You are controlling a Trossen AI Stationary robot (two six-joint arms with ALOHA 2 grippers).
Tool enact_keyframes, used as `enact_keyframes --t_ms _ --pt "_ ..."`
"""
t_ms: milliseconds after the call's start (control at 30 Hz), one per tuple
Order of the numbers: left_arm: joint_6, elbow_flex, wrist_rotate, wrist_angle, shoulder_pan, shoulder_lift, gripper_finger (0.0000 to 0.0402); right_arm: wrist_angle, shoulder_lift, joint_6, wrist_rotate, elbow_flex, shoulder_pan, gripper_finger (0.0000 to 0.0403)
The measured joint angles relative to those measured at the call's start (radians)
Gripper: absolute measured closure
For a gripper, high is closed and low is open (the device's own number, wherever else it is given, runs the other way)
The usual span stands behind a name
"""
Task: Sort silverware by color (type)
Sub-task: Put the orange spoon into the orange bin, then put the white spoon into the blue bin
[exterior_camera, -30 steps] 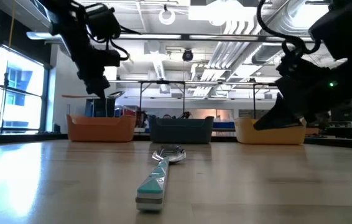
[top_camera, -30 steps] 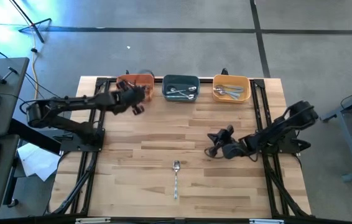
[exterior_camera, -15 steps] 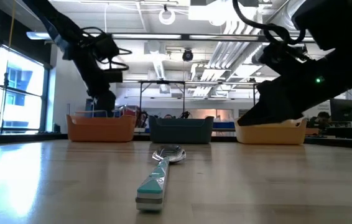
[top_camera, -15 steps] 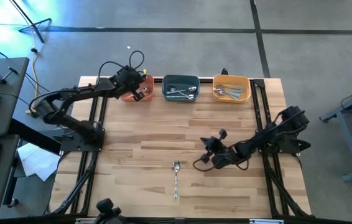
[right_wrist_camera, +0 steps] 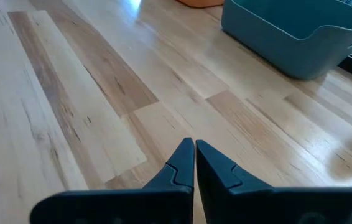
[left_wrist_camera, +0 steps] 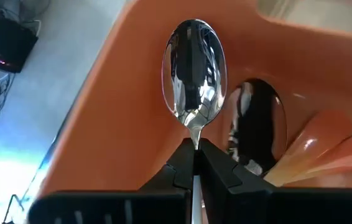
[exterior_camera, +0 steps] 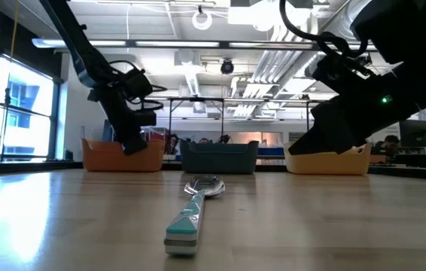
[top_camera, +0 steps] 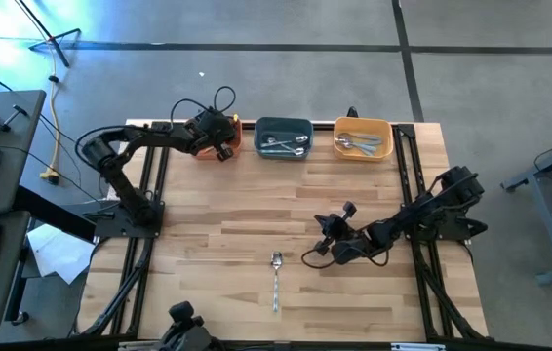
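A spoon (left_wrist_camera: 194,78) is pinched in the left gripper (left_wrist_camera: 194,163), reaching over the orange bowl (top_camera: 219,132).

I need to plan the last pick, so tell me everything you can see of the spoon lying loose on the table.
The spoon lies flat on the bare wooden table, near the front edge and about midway across. It has a shiny metal bowl and a light blue handle. The bowl points toward the three bins at the back and the handle toward the front. Whether the bowl faces up or down cannot be told. Nothing touches it but the table. The right gripper hangs about a spoon's length from its bowl end, to the back right, jaws shut and empty.
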Motion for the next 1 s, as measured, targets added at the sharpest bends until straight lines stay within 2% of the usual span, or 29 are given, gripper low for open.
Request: enact_keyframes --t_ms 267,533,733,867,1000 --pt "-0.008 0.000 -0.008 0.014 0.002 0.044 0.0397 -0.023 0.000 -0.005 0.001 0.000 0.000 0.0403" --pt "-0.018 0.000 -0.017 0.019 -0.015 0.037 0.0332 -0.023 0.000 -0.008 0.001 0.000 0.000 0.0403" --pt "-0.019 0.000 -0.096 0.041 -0.032 -0.040 0.0293 -0.023 0.000 -0.008 0.002 -0.001 0.000 0.0403" --pt "-0.069 0.000 -0.074 -0.002 -0.051 -0.121 0.0296 -0.023 0.000 -0.002 -0.015 -0.001 -0.003 0.0403" --pt "-0.072 0.000 -0.054 -0.058 -0.094 -0.184 0.0330 -0.023 0.000 0.000 -0.125 -0.001 -0.030 0.0403"
